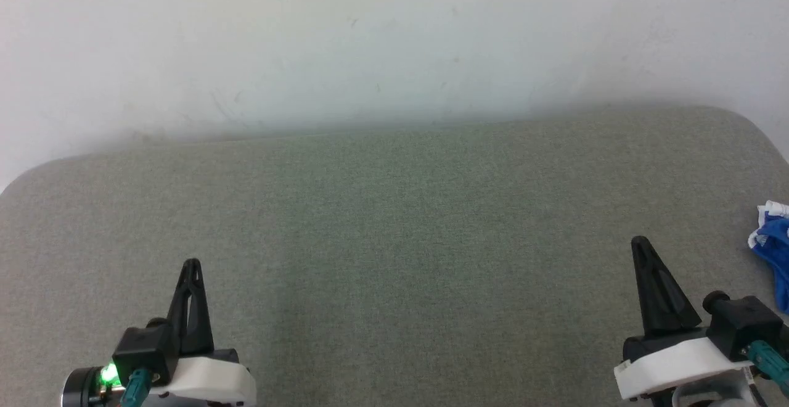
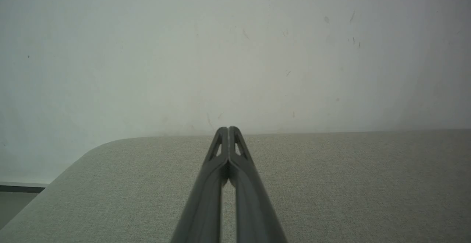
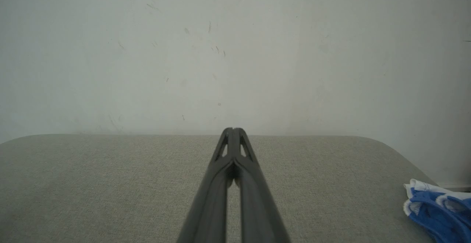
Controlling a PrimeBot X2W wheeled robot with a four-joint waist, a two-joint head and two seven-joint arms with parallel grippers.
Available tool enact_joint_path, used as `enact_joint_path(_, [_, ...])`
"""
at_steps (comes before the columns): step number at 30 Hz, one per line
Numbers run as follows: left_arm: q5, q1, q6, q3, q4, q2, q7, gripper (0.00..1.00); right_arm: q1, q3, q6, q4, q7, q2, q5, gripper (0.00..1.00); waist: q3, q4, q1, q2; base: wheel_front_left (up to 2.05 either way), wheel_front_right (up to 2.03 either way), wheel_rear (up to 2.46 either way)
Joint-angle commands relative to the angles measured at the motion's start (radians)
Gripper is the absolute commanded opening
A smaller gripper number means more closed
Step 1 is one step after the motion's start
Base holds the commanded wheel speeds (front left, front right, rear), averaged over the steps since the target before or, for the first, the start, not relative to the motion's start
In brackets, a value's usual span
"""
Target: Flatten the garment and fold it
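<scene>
Black and slim, the left gripper [image 1: 192, 264] stands at the lower left of the head view. Its two fingers are pressed together into one narrow point above a white wrist housing [image 1: 206, 382], beside which a small green light [image 1: 110, 374] glows. In the left wrist view the same gripper [image 2: 229, 129] rises from the bottom centre. Its tips meet, and a thin slit runs between the fingers lower down.

The right gripper [image 1: 640, 242] stands at the lower right of the head view and leans slightly toward the left of the frame, its fingers likewise closed into a single tip. In the right wrist view it [image 3: 232, 129] rises from the bottom centre with its tips touching.

Both grippers are over a grey-green woven surface [image 1: 394, 240] that spans the lower half of every view and has rounded far corners.

The garment [image 1: 773, 242] lies bunched at the right edge of the head view, to the right of the right gripper and apart from it, and is cut off by the frame. It is bright blue with white trim along its upper folds. In the right wrist view the garment [image 3: 436, 211] sits in the lower right corner, near the rounded edge of the surface and well to the right of the closed fingers. It is crumpled, not spread flat.

Beyond the surface, a pale scuffed wall [image 1: 394, 43] takes up the upper part of each view.
</scene>
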Motion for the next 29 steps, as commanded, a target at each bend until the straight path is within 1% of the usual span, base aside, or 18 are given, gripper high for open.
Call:
enact_joint_path(1, [0.008,-0.015,-0.008,-0.004,0.003,-0.003,0.006,0.00,-0.012,0.002,0.000,-0.001,0.005,0.002,-0.012,0.00,0.000,0.000,0.0000,-0.0001,0.00,0.00,0.00])
enact_joint_path(29, [0.016,-0.034,-0.026,-0.019,0.006,-0.007,0.063,0.00,-0.027,0.009,-0.001,-0.003,0.062,0.005,-0.042,0.00,0.004,0.005,0.0000,-0.0001,0.00,0.00,0.00])
